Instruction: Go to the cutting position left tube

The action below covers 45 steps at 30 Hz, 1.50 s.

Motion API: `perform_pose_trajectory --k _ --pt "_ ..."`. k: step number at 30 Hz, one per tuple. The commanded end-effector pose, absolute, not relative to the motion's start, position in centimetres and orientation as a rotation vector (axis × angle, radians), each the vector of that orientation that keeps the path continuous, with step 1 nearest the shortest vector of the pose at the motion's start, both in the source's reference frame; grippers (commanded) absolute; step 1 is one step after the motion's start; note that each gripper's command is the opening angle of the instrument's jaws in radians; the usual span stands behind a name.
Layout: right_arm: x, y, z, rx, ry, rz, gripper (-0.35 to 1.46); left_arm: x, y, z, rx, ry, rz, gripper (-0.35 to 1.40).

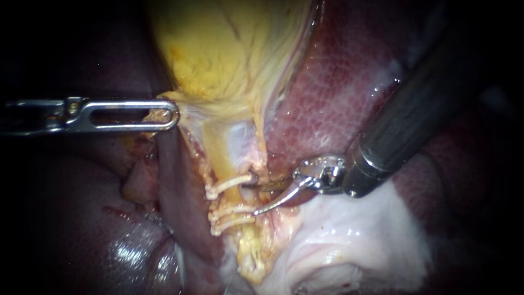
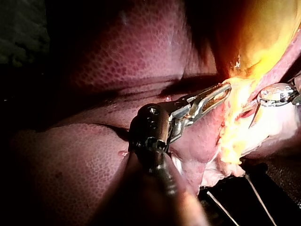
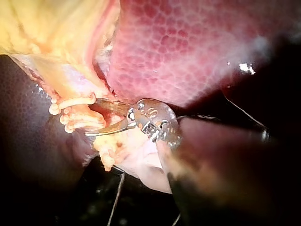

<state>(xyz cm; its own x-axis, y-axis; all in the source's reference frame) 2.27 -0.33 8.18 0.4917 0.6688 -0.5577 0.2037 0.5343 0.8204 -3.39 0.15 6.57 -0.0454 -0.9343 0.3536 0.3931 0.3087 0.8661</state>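
The right instrument [image 1: 255, 195], coming in from the upper right, is holding its two slim curved blades apart with nothing gripped, their tips sitting at the right edge of the clipped tube [image 1: 226, 199]. That tube is running from the gallbladder [image 1: 229, 49] at the far side toward the near side, so the blades are pointing leftward, almost square across its long axis. The upper clip [image 1: 229, 184] is lying level with the farther blade and the lower clips [image 1: 232, 216] with the nearer one, which leaves the bare stretch of tube just left of the open gap (the likely cutting site, judging by the task). The left instrument [image 1: 172, 114], well up and to the left, is clamping its slotted jaws on the gallbladder's lower edge, so the right instrument is by far the nearer. The liver [image 1: 338, 93] is lying behind the right instrument's shaft.
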Motion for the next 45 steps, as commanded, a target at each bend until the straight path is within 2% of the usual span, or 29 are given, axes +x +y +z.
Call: perform_pose_trajectory --k 1,8,22,34,45 --pt "2.31 -0.34 8.20 0.999 1.050 0.350 1.30 -3.39 0.15 6.57 0.617 -1.143 -1.193 -0.35" --pt "2.50 -0.42 8.23 1.010 1.091 0.367 1.30 -3.39 0.15 6.57 0.617 -1.143 -1.193 -0.35" --pt "2.51 -0.48 7.93 1.090 1.148 0.348 1.31 -3.36 0.19 6.65 0.619 -1.143 -1.191 -0.35" --pt "2.58 -0.63 7.91 1.149 1.128 0.289 1.31 -3.35 0.22 6.70 0.619 -1.143 -1.191 -0.35" --pt "2.75 -0.73 7.96 1.164 1.125 0.291 1.31 -3.38 0.22 6.70 0.617 -1.143 -1.193 -0.35"
